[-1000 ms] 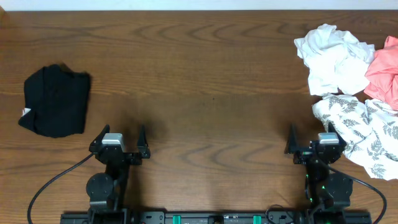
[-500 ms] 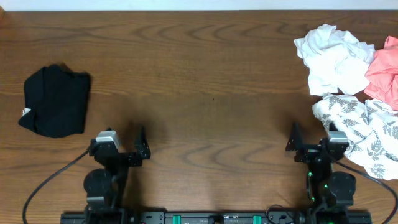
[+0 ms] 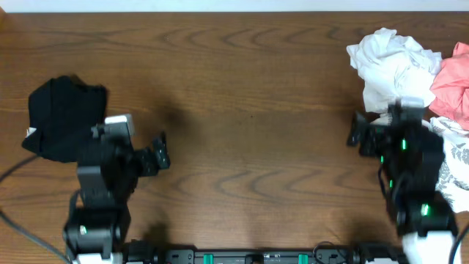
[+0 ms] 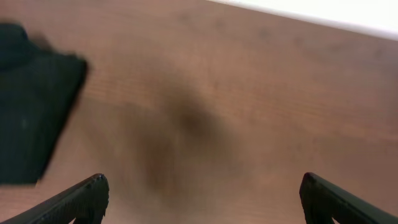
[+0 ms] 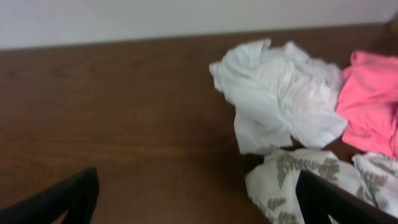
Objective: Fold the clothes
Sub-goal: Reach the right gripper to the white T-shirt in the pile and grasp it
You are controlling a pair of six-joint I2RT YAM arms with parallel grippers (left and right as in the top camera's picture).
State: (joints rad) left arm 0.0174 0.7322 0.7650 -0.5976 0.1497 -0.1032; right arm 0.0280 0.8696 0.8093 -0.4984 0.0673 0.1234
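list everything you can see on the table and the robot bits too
table: 1, brown wood, fills the overhead view
black garment: 1, black, left side of the table, in a compact flat shape
white garment: 1, plain white, crumpled, far right corner
pink garment: 1, pink, right edge, touching the white one
leaf-patterned garment: 1, white with grey leaves, right side, nearer than the white and pink ones, partly under the right arm in the overhead view
left gripper: 1, black fingers, open, over bare wood just right of the black garment
right gripper: 1, black fingers, open, just left of the pile of three garments
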